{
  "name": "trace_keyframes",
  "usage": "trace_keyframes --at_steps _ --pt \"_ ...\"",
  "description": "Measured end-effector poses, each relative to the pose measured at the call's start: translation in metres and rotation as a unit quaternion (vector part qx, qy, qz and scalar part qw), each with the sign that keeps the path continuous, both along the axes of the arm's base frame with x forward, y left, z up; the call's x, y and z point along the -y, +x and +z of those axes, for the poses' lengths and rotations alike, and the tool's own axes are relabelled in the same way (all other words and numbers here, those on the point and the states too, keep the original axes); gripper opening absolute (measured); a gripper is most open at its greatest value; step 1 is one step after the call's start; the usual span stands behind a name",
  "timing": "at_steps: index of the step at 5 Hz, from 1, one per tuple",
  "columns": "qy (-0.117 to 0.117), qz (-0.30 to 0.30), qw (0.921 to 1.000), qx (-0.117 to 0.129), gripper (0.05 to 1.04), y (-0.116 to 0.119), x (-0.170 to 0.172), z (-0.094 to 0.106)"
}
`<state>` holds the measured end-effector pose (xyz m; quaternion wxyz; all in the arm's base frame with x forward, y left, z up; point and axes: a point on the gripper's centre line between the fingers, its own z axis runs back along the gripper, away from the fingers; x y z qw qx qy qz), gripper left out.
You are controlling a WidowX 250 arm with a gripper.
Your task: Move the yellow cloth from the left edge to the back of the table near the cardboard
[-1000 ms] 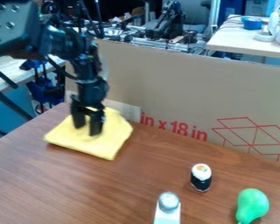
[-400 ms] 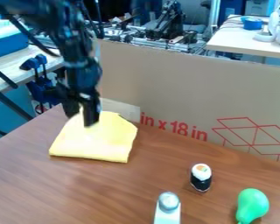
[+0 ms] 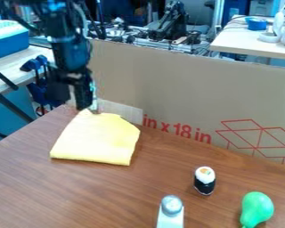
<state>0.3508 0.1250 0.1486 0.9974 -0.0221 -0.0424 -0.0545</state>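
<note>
1. Yellow cloth (image 3: 97,140) lies flat and folded on the left far part of the counter (image 3: 109,196); it has turned, its near edge now running more squarely left to right.
2. The hand (image 3: 70,104) has lifted and drawn back to the cloth's far left corner, fingers apart, gripping nothing.
3. That suggests the cloth was shifted, then let go.

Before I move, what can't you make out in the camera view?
All in the camera view:
- Contact between the hand and the yellow cloth: the slanted angle hides any gap.
- Under the cloth: hidden by the cloth itself.
- Silver-capped object: lower part cut off by the bottom edge.
- Toy sushi roll: far side hidden by its own body.
- Arm's base: beyond the view's edge.
</note>
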Motion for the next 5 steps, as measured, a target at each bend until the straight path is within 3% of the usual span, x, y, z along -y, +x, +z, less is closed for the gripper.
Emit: trace_keyframes --at_steps 1,5 --pt "0.031 0.025 0.9937 -0.105 1.001 -0.0327 0.0227 0.0122" --pt "0.034 0.021 0.9930 -0.111 1.001 -0.0331 0.0280 0.0122"
